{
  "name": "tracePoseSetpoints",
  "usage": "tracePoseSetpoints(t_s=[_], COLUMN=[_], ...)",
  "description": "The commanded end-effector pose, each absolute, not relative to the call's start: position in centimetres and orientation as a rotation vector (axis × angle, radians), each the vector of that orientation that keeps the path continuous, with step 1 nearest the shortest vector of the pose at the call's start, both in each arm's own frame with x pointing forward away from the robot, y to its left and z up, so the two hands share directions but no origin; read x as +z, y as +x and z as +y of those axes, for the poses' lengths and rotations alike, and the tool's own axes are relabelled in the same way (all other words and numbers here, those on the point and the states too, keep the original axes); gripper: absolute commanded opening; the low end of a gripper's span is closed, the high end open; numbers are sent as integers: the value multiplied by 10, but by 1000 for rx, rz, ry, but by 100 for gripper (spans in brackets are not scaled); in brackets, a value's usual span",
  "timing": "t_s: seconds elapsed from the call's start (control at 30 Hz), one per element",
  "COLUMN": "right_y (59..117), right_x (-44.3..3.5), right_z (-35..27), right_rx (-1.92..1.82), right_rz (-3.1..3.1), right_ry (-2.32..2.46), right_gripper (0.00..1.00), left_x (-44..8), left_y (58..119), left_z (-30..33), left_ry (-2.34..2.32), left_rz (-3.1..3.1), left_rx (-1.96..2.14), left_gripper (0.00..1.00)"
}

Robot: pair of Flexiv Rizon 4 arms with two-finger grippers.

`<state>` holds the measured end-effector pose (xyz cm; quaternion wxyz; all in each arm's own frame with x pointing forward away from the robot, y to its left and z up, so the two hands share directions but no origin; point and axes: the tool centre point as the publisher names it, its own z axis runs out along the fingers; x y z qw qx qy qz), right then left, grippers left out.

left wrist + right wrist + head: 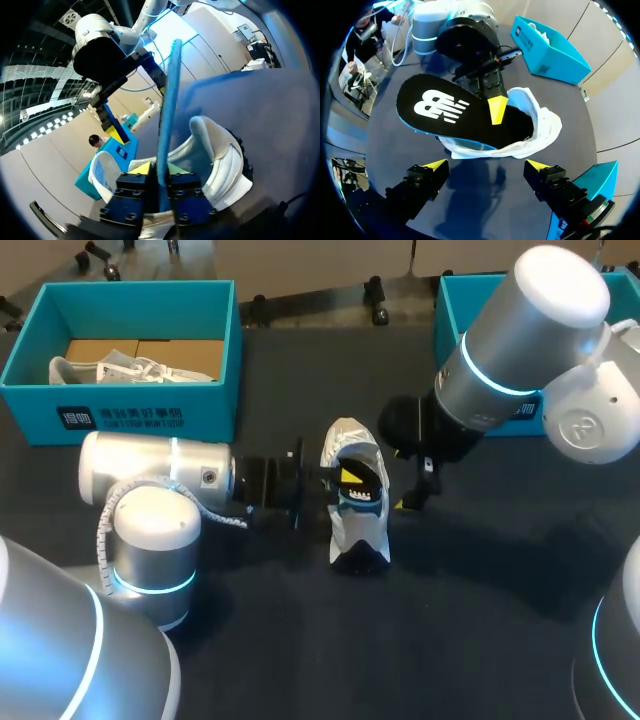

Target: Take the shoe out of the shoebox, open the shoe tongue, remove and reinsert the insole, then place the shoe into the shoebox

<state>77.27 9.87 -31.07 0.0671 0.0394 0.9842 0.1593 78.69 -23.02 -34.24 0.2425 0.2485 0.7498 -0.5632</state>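
One insole [455, 112] in left pincer [160, 170]; two shoes [358, 530] [120, 370], two shoeboxes [130, 415] [452, 315].

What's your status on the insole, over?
Left gripper loose around insole, half out of shoe. Right gripper open, hovering beside shoe, touching nothing. Other shoe in box, well apart.

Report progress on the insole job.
Done: the shoe sits on the table, outside the shoebox, mouth wide open. In hand: the left pincer is loose around the insole, one end in the shoe, the rest sticking out; removing or reinserting, I cannot tell. The right pincer hangs open. Left: boxing the shoe.
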Motion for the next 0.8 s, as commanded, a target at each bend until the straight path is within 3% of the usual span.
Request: tracePoseSetpoints(t_s=[0.03, 0.1, 0.17, 0.27, 0.3, 0.33, 0.37, 0.8], right_y=[772, 772, 772, 772, 772, 772, 772, 772], right_x=[-311, -311, -311, -311, -311, -311, -311, -311], right_z=[100, 100, 100, 100, 100, 100, 100, 100], right_rx=[476, 476, 476, 476, 476, 476, 476, 476], right_rz=[2965, 2965, 2965, 2965, 2965, 2965, 2965, 2965], right_ry=[121, 121, 121, 121, 121, 121, 121, 121], right_gripper=[100, 100, 100, 100, 100, 100, 100, 100], left_x=[-333, -330, -329, -331, -332, -334, -336, -348], left_y=[779, 776, 773, 769, 768, 767, 767, 787], left_z=[-225, -224, -224, -224, -225, -226, -227, -231], left_ry=[682, 685, 690, 702, 708, 712, 722, 766], left_rz=[2018, 2014, 2014, 2015, 2018, 2023, 2034, 2043], left_rx=[-1559, -1569, -1574, -1577, -1574, -1568, -1564, -1462], left_gripper=[59, 65, 58, 37, 26, 8, 0, 0])
